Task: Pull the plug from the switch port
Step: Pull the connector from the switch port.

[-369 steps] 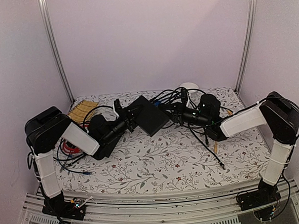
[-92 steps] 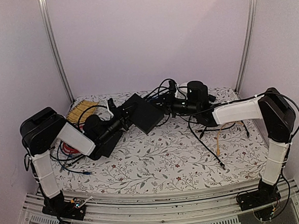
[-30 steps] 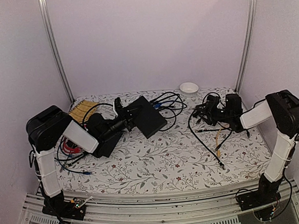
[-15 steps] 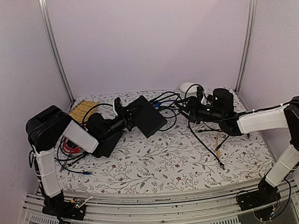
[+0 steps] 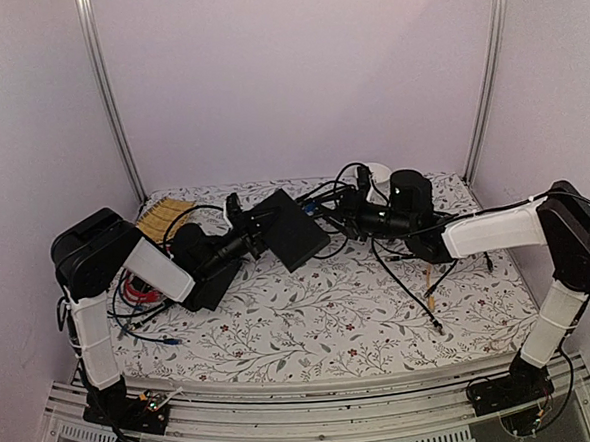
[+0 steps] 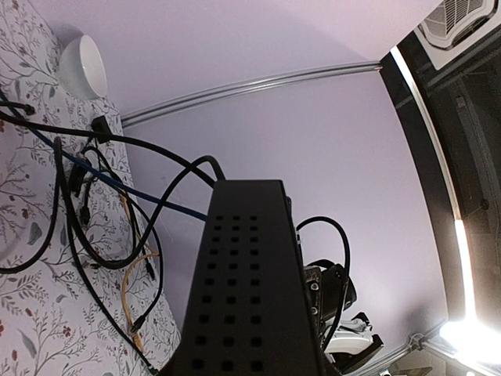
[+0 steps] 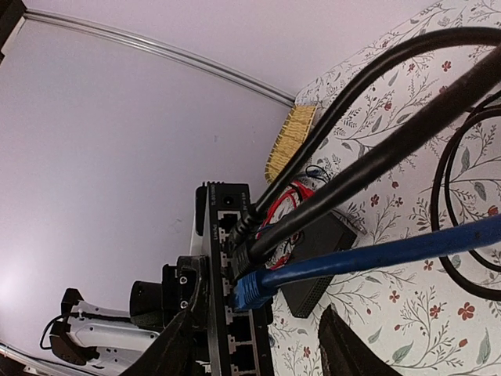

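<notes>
left fingers (image 5: 236,213) pinching the switch (image 5: 297,228), my right fingers (image 7: 182,345) spread open just short of its blue plug (image 7: 249,288)

Lab, seemingly: aluminium rails (image 5: 107,102), blank walls (image 5: 296,81).

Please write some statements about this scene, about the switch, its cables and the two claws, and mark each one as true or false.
1. A blue round cable is plugged into the flat black matte switch box. True.
2. The right claw is shut on the blue plug. False: its fingers stand open and grip nothing.
3. The left claw holds the switch box. True.
4. The small white round bowl stands at the near edge of the flower-patterned table. False: it stands at the far edge.
5. Only the blue cable is plugged in. False: thick black cables are plugged in beside it.
</notes>
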Controlling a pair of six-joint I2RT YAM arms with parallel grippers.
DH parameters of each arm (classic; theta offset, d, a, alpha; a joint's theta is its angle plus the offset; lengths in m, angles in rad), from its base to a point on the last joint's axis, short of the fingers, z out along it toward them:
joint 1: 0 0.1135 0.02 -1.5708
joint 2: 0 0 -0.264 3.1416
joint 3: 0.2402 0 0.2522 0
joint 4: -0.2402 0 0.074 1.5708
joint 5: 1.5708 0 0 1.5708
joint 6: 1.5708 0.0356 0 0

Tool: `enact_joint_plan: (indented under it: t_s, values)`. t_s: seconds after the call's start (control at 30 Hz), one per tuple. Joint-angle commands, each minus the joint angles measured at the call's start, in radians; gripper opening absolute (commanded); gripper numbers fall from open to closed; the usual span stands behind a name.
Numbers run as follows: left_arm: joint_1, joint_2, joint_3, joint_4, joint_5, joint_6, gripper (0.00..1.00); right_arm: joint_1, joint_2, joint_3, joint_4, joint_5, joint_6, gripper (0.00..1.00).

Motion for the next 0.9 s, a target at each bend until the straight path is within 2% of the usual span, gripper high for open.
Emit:
enact_joint_plan:
  t_s: [0.0,0.33,0.87]
  values:
    - [-0.01,-0.058,0.009,0.247,-0.012,-0.015,0.0,0.019,0.033,0.051,0.002,0.013,-0.013,0.52]
    - [-0.013,-0.058,0.011,0.247,-0.012,-0.015,0.0,0.03,0.081,0.101,0.003,0.0,-0.005,0.51]
    - [-0.015,-0.053,0.017,0.246,-0.012,-0.014,0.0,0.034,0.106,0.133,0.005,-0.017,-0.002,0.37]
